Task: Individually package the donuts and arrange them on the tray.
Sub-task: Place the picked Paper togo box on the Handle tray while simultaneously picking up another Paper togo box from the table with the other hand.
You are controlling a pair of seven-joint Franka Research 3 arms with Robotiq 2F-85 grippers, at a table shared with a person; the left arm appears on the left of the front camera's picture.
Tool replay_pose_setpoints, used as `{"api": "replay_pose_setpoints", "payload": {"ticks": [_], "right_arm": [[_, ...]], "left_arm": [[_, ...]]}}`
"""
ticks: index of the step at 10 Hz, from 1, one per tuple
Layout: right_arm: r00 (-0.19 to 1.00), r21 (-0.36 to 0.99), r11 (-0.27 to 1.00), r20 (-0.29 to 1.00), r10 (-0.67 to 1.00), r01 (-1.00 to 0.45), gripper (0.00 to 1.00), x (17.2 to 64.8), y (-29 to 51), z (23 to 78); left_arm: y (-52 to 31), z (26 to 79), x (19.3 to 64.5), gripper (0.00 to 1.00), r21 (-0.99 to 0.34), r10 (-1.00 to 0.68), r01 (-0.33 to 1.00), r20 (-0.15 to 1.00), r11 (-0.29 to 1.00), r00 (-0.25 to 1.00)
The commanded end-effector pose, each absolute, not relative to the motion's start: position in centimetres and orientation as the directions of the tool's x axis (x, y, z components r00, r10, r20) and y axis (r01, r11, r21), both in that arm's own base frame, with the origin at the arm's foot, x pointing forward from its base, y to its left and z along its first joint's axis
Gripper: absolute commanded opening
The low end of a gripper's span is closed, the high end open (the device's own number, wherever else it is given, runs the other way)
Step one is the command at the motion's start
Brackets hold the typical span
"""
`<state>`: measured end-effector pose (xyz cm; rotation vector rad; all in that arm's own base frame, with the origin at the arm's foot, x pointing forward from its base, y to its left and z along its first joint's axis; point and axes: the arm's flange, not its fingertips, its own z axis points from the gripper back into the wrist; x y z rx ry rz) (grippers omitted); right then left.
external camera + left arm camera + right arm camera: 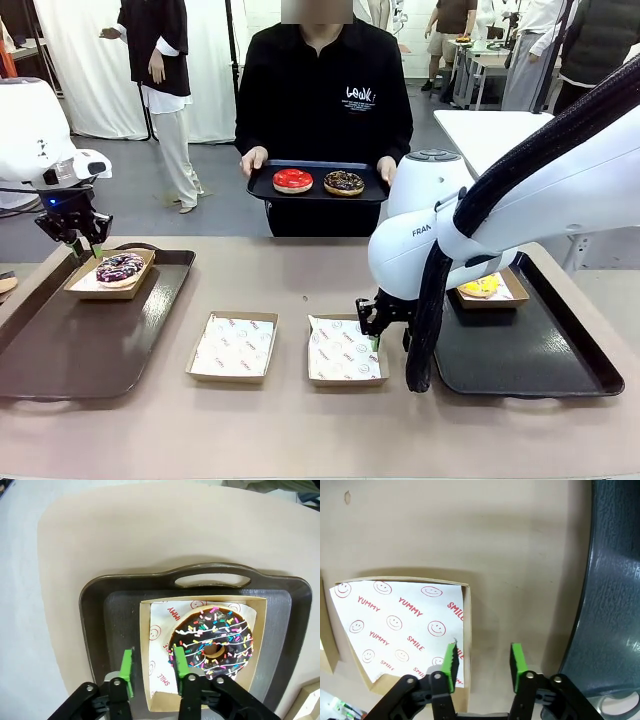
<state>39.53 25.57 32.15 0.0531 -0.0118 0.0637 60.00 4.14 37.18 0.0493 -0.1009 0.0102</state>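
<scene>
Two robot arms work a beige tabletop point(300, 270) while a person in a black sweatshirt stands across it, both hands holding a black serving tray point(262, 190) with the red donut point(293, 180) and the chocolate donut point(344, 183) side by side.

At left, the purple donut point(120, 267) with sprinkles sits in a paper-lined cardboard box point(78, 288) at the far corner of the left tray point(60, 340), near its handle. The left gripper point(85, 246) hangs over that box's edge. In the left wrist view its green pads stand apart, 1 outside the box wall and 1 inside beside the donut, gripping nothing.

At right, the yellow donut point(480, 287) lies boxed at the far end of the right tray point(520, 350).

2 empty boxes rest between the trays: the left empty box point(232, 347) and the right empty box point(345, 350), each lined with "YUMMY" and "SMILE" paper. The right gripper point(372, 338) is low at the right empty box's tray-side wall. Its pads are parted, straddling that wall without pinching it, with bare tabletop showing beside the outer pad.
</scene>
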Motion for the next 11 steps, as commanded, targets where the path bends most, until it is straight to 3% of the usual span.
{"api": "replay_pose_setpoints", "payload": {"ticks": [1, 2, 3, 9, 11], "right_arm": [[0.998, 0.088, 0.994, 0.006, 0.065, -0.065, 0.16, 39.3, 25.4, 31.5], [0.998, 0.086, 0.994, 0.003, 0.061, -0.061, 0.05, 39.4, 25.5, 31.5], [0.999, 0.083, 0.995, 0.001, 0.053, -0.052, 0.0, 39.4, 25.4, 31.5], [0.999, 0.073, 0.997, -0.024, -0.032, 0.034, 0.0, 39.6, 25.3, 31.5], [0.999, 0.08, 0.997, -0.044, -0.008, 0.011, 0.0, 39.6, 25.4, 34.1]], "left_arm": [[4.1, 37.4, 60.2, 1.0, 0.058, -0.013, 0.006, 0.108, 0.998, 0.994], [4.1, 37.5, 60.1, 0.89, 0.056, -0.013, 0.007, 0.109, 0.998, 0.994], [4.1, 37.5, 60.0, 0.97, 0.053, -0.014, 0.008, 0.111, 0.999, 0.994], [4.2, 37.9, 59.6, 1.0, 0.031, -0.012, 0.009, 0.116, 0.999, 0.993], [4.5, 39.2, 58.2, 1.0, -0.05, -0.028, 0.033, 0.112, 0.998, 0.993]]}}
